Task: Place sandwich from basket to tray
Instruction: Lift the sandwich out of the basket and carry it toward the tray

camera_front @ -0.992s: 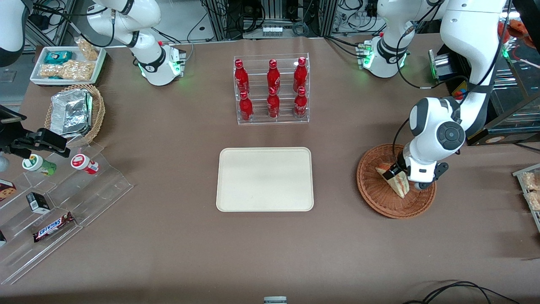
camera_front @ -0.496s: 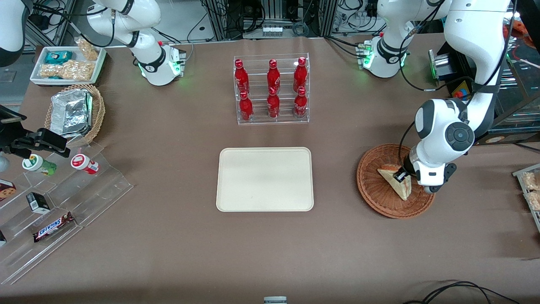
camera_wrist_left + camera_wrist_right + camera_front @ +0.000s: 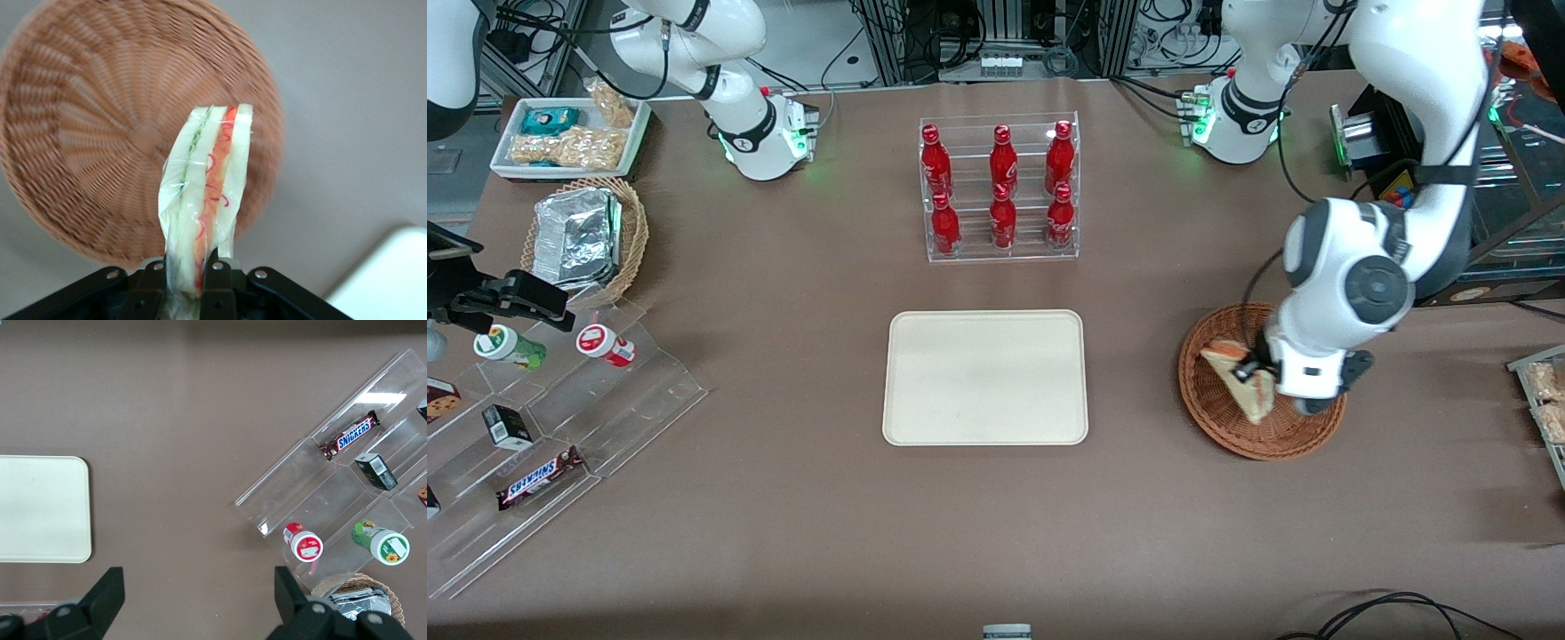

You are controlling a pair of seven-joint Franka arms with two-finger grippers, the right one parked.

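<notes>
Lifted since a second ago, the soft, light, film-wrapped triangular sandwich (image 3: 208, 193) hangs above the round reddish-brown wicker basket (image 3: 1218, 409), gripper (image 3: 189, 270) pinching its crushable wide end gently.

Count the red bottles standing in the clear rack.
6: three on the upper step, three on the lower step nearer the camera. None looks hidden.

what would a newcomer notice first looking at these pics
First, the big white working arm, its end effector shut on the sandwich, held clear above the reddish-brown basket. Next, the plain cream tray lying bare mid-table, beside the basket toward the parked arm's end. Then the clear rack of red bottles, farther from the front camera than the tray.
</notes>
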